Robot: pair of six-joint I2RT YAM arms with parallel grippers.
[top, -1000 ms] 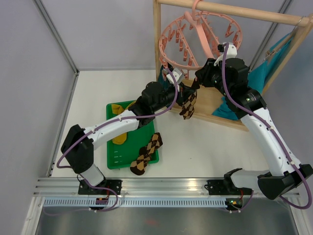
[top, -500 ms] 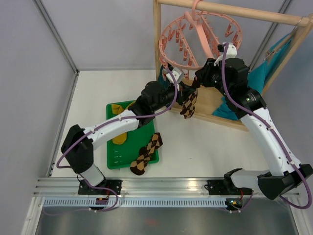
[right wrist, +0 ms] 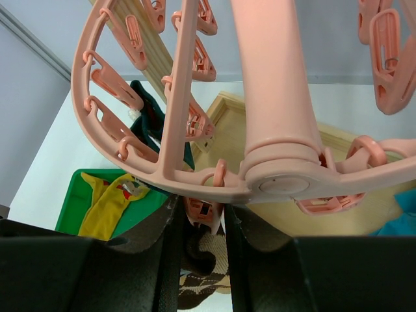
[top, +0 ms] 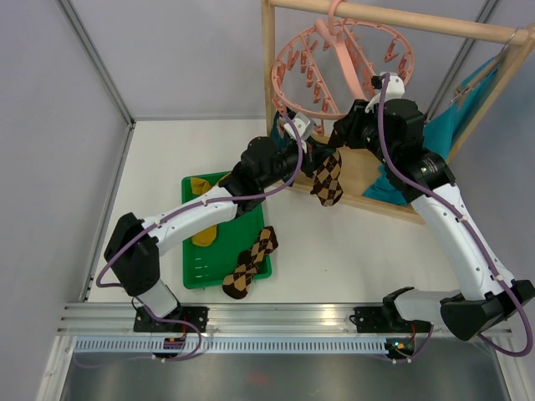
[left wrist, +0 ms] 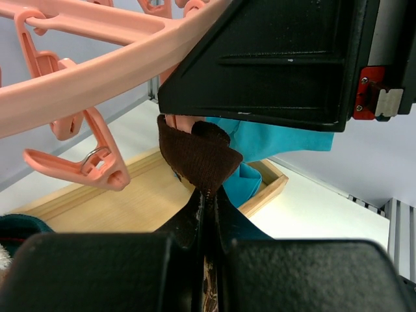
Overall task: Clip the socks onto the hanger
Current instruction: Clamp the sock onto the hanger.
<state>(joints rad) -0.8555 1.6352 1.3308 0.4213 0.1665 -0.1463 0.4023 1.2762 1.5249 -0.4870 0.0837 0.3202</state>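
The pink hanger (top: 334, 71) hangs from the wooden rack's top bar. My left gripper (top: 314, 159) is shut on the dark cuff of a brown-tan argyle sock (top: 328, 180) and holds it up under the ring. In the left wrist view the cuff (left wrist: 198, 155) sticks up from the shut left gripper (left wrist: 208, 195), just below my right gripper's black body (left wrist: 273, 58). My right gripper (top: 338, 136) is shut on a pink clip (right wrist: 198, 209) under the hanger hub (right wrist: 286, 175), with the sock (right wrist: 218, 257) right beneath. A second argyle sock (top: 251, 261) and yellow socks (top: 205, 234) lie on the tray.
A green tray (top: 191, 276) lies at the front left. The wooden rack (top: 269, 75) has a low base frame (top: 368, 188), with a turquoise cloth (top: 443, 125) draped on its right. A dark teal sock (right wrist: 153, 120) hangs from the hanger's left side. Other pink clips (left wrist: 84, 162) dangle close by.
The held argyle sock has swung a little right and down and now shows its wider face. Both arms have barely moved.
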